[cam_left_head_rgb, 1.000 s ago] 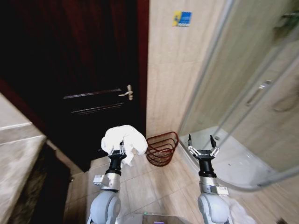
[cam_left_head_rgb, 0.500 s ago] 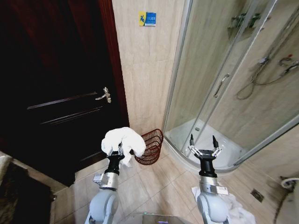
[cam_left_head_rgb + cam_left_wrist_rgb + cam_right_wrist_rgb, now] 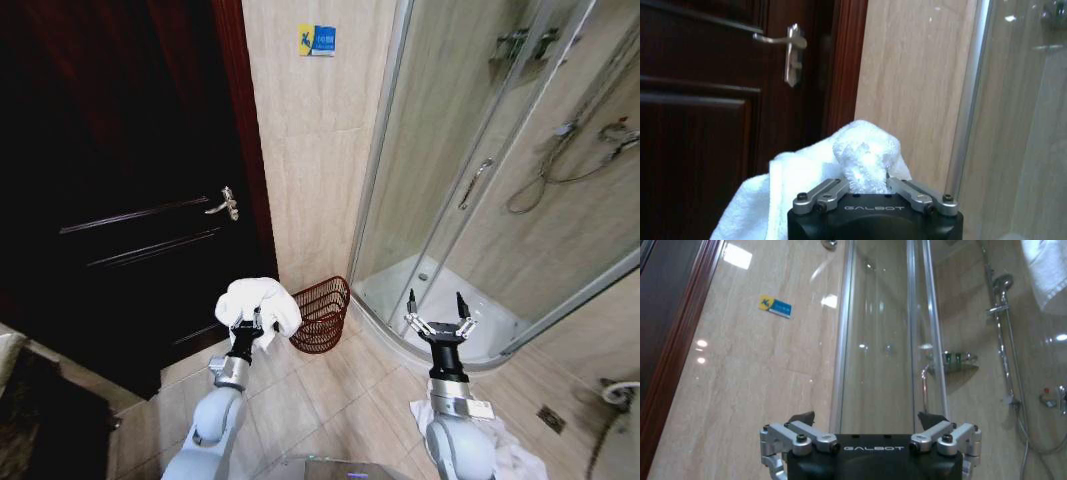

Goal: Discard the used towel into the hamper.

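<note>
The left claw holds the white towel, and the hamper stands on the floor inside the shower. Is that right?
Not quite. The left claw does hold the towel, but the head view shows the hamper outside the shower, on the floor against the tiled wall beside the door.

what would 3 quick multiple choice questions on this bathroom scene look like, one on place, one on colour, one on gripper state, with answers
1. Where does the hamper stand?
A. on the floor by the tiled wall, between the dark door and the shower enclosure
B. inside the shower
C. on a counter

2. What colour is the towel?
A. blue
B. white
C. grey

3. What is the state of the right gripper?
A. shut on the towel
B. shut on the hamper rim
C. open, holding nothing

Answers:
1 A, the head view shows it on the floor tiles at the wall's foot.
2 B, it is white in the head and left wrist views.
3 C, its fingers stand spread and bare, while the left gripper clamps the towel.
</note>
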